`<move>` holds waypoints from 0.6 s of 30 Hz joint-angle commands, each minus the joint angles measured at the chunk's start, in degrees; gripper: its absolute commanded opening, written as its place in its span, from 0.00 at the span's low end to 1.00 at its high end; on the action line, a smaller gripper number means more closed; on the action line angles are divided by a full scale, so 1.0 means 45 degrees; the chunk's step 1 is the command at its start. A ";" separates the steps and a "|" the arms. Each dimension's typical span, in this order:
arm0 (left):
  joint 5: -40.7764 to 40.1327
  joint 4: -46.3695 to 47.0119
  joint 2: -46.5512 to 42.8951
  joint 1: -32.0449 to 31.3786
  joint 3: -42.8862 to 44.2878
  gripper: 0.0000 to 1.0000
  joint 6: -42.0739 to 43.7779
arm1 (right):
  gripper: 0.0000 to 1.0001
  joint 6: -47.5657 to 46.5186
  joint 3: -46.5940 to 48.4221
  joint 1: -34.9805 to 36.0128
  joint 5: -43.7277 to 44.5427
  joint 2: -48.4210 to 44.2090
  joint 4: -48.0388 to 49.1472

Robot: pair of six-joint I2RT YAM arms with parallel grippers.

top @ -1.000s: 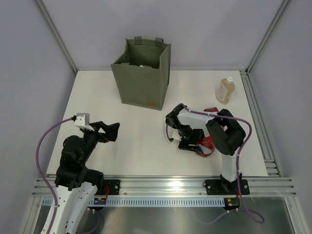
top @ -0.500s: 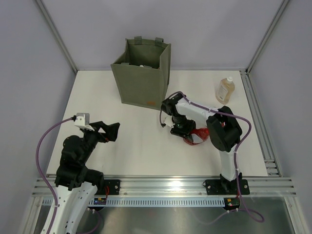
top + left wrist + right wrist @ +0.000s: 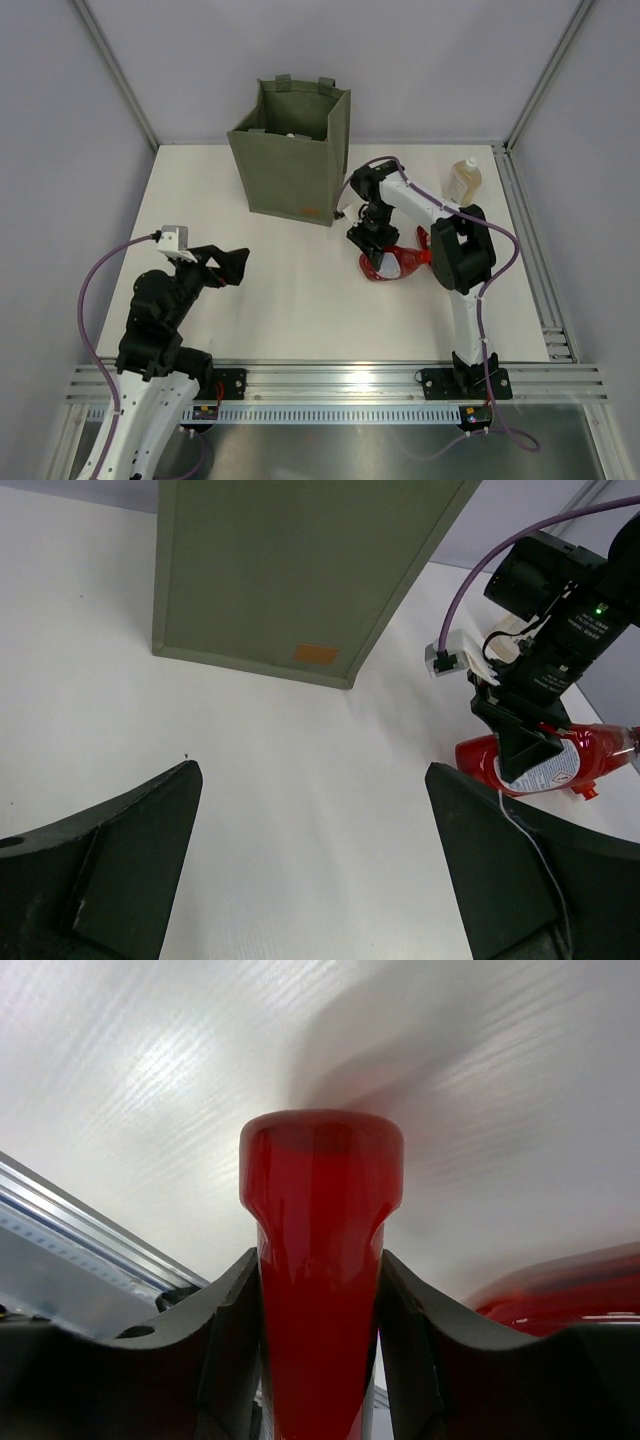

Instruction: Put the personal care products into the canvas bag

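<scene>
The olive canvas bag [image 3: 290, 165] stands at the back centre, and its side with the orange label shows in the left wrist view [image 3: 290, 575]. My right gripper [image 3: 371, 243] is shut on a red bottle [image 3: 388, 264] just right of the bag's front corner. In the right wrist view the bottle [image 3: 320, 1180] fills the gap between the fingers [image 3: 318, 1260]. It also shows in the left wrist view [image 3: 575, 760]. A second red shape [image 3: 570, 1290] lies beside it. A clear bottle with amber liquid [image 3: 462, 181] stands at the far right. My left gripper [image 3: 226, 265] is open and empty, at the front left.
Pale bottle tops [image 3: 290, 135] show inside the bag's open mouth. A metal rail [image 3: 525, 240] runs along the table's right edge, close beside the amber bottle. The right arm's purple cable [image 3: 400, 165] loops near the bag's right side.
My right gripper has carried the red bottle from the near right of the table back and left, to beside the bag's front right corner. The left arm has barely moved.
</scene>
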 commanded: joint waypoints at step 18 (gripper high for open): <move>0.0191 0.1021 0.0142 -0.0033 -0.0166 0.99 -0.0452 | 0.06 0.1109 -0.1742 -0.0725 0.0687 -0.2261 0.4867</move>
